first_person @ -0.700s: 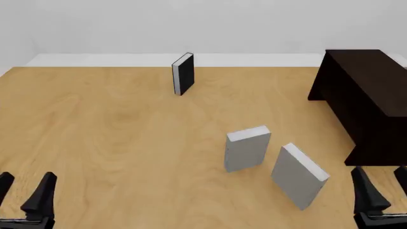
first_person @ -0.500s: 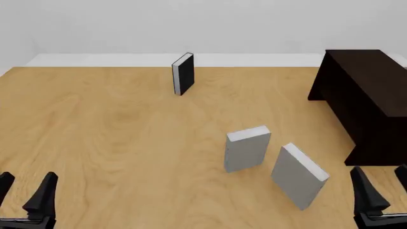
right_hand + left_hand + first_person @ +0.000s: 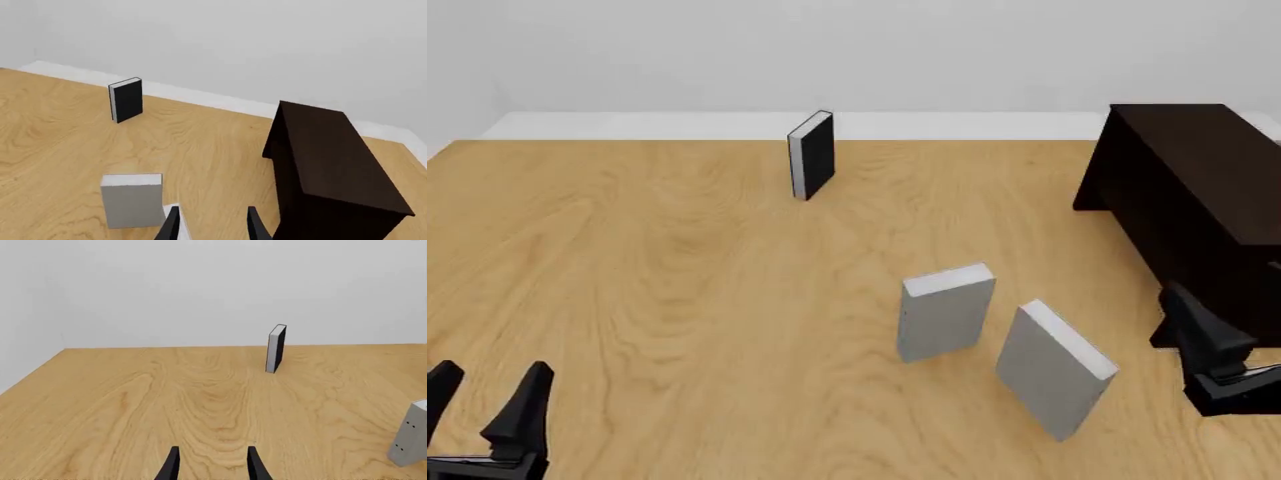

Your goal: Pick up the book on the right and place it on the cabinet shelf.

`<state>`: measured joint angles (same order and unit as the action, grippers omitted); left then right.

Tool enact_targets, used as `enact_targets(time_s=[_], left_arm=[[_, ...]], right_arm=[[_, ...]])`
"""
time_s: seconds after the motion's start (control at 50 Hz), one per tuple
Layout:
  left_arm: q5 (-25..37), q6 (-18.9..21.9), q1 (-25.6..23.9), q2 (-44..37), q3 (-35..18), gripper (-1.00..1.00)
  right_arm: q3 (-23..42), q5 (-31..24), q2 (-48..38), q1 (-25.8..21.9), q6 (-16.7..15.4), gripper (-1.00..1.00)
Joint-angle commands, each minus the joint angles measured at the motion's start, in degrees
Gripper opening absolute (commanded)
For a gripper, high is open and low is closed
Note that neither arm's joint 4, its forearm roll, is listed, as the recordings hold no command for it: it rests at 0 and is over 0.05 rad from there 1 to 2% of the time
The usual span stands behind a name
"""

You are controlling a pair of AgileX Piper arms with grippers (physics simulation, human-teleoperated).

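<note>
— Well, where does the book (image 3: 1054, 368) stand?

— Lower right of the front view, upright and leaning, just right of the chunkier grey book (image 3: 945, 311) and near the cabinet (image 3: 1188, 190).

— And the claws?

— The right gripper (image 3: 1214, 350) hovers beside it, fingers spread, holding nothing. The left gripper (image 3: 481, 415) idles open at lower left.

— How should it handle?

— Probably stiff, light, smooth-covered; likely best pinched across both covers near the top edge.
</note>
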<state>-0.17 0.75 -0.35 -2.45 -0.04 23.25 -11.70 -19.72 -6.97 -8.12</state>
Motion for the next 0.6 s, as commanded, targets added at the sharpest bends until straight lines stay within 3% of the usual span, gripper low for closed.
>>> enact_targets(time_s=[0.02,0.1,0.14,0.3,0.34,0.48,0.6], left_arm=[[-0.5,-1.1,0.2,-0.6,0.0,1.0],[0.1,0.2,-0.8,0.1,0.0,1.0],[0.4,1.6,-1.3,0.3,0.0,1.0],[1.9,1.7,-1.6,1.3,0.0,1.0],[1.9,1.7,-1.8,1.3,0.0,1.0],[2.1,1.7,-2.2,1.1,0.0,1.0],[2.2,1.8,-2.8,1.1,0.0,1.0]], right_arm=[[12.6,-7.1,-8.4,-1.9,-4.3,1.0],[15.5,-8.7,-11.7,-1.2,-6.4,1.0],[17.1,-9.3,-12.0,-1.6,-5.8,1.0],[20.9,-12.3,-15.4,-4.4,-6.0,1.0],[22.2,-13.5,-16.3,-6.3,-7.8,1.0],[28.3,-16.9,-19.7,-6.3,-7.5,1.0],[33.0,-20.9,-24.0,-8.7,-9.8,1.0]])
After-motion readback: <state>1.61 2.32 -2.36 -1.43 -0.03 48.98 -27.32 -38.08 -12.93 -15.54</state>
